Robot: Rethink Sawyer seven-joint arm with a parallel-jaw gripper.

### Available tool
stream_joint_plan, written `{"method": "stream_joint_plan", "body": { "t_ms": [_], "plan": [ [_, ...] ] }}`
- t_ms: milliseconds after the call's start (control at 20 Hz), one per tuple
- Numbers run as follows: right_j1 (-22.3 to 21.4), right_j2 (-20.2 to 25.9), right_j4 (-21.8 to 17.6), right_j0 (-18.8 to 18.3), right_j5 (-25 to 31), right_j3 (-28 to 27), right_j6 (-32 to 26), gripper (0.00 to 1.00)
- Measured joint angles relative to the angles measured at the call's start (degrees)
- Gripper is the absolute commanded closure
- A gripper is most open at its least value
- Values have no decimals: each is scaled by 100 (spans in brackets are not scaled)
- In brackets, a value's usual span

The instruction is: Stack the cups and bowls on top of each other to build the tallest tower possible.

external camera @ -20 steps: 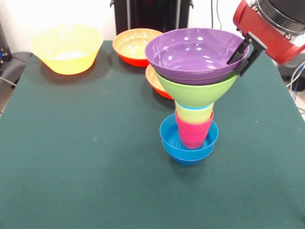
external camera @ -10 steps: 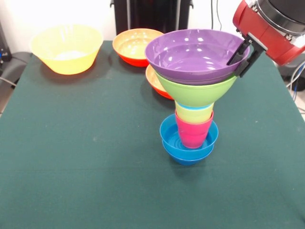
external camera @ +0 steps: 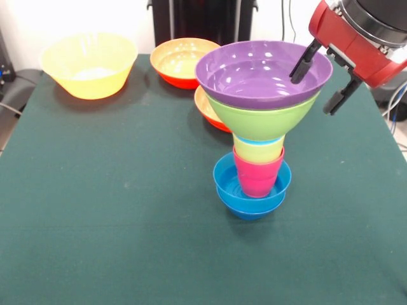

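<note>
The tower stands mid-table in the front view: two nested small blue bowls (external camera: 251,190) at the bottom, then the pink cup (external camera: 257,175), the yellow cup (external camera: 259,151) with a light blue cup rim (external camera: 257,141) above it, the lime green bowl (external camera: 264,121) and the purple bowl (external camera: 262,73) on top. My gripper (external camera: 318,76) is open. Its fingers straddle the purple bowl's right rim, one inside and one outside, apart from the rim.
A large yellow bowl (external camera: 89,63) sits at the far left. One orange bowl (external camera: 181,60) sits at the far middle. A second orange bowl (external camera: 210,109) lies partly hidden behind the tower. The table's right edge runs close to the arm.
The gripper has opened and let go of the purple bowl's right rim. The purple bowl has settled level on the green bowl.
</note>
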Motion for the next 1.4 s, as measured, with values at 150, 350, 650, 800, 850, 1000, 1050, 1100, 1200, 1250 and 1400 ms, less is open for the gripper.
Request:
{"method": "stream_joint_plan", "body": {
  "t_ms": [150,350,650,800,850,1000,1050,1100,1200,1250,1400],
  "plan": [
    [1,0,-1,-11,1,-24,0,0],
    [1,-2,-2,-15,1,-47,0,0],
    [1,-10,-2,-26,1,-115,0,0],
    [1,-10,-1,-42,1,-176,0,0],
    [1,-10,-1,-44,1,-187,0,0],
    [1,-11,-1,-46,1,-209,0,0],
    [1,-11,-1,-46,1,-210,0,0],
    [1,-11,-1,-46,1,-209,0,0],
    [1,-11,-1,-49,1,-209,0,0],
    [1,-11,-1,-50,-5,-209,0,0],
    [1,-11,-1,-62,-57,-210,0,0]
  ]
}}
